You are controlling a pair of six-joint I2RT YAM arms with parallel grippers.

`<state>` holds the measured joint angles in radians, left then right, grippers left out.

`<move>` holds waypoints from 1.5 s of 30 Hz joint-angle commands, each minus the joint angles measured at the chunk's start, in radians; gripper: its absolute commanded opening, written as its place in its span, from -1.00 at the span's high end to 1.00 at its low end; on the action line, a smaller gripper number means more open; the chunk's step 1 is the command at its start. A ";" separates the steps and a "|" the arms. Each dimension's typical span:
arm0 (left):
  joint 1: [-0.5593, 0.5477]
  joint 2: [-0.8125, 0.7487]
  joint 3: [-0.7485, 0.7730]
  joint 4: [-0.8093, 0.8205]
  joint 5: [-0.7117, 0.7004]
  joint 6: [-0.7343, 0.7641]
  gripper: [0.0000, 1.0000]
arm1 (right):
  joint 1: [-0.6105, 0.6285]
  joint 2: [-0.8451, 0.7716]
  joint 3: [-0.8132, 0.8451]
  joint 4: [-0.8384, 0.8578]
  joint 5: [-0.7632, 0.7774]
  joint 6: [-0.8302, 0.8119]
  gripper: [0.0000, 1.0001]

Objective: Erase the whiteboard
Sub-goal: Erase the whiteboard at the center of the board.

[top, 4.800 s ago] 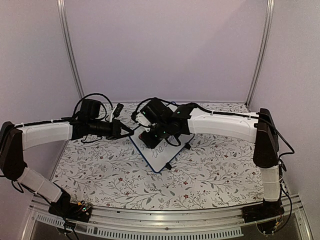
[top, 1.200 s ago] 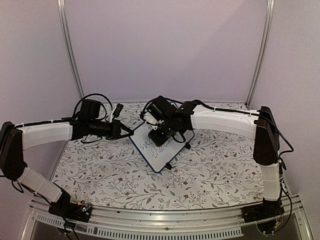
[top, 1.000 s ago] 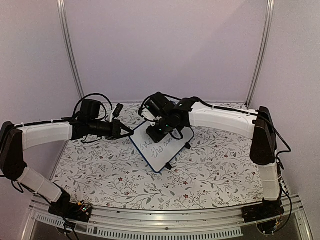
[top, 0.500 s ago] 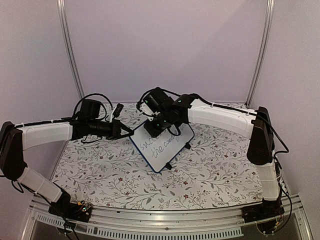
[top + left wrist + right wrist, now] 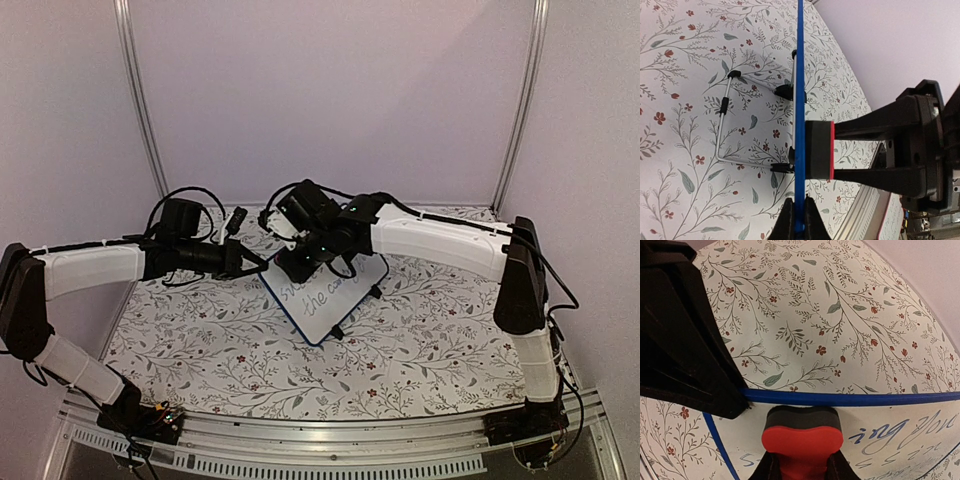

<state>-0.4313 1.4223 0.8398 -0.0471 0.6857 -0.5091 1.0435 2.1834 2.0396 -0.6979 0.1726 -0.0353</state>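
Floral table [image 5: 430, 340], right arm [image 5: 440, 245] outstretched (eraser [image 5: 802, 435] on whiteboard [image 5: 325, 305])

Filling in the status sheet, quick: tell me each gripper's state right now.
Left gripper: shut on the whiteboard, clamping its blue frame edge.
Right gripper: shut on the red eraser block, its dark face against the board.

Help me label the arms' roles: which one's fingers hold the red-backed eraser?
The right arm's fingers grip the eraser, pressing its dark pad to the whiteboard; the left arm's fingers only clamp the board's blue edge.
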 commanded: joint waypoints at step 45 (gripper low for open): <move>0.004 -0.015 0.003 0.009 0.006 -0.006 0.57 | -0.090 -0.274 -0.300 0.065 0.127 0.113 0.71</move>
<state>-0.4309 1.4223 0.8398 -0.0460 0.6914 -0.5182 0.9611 2.0266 1.8221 -0.6876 0.2722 0.0456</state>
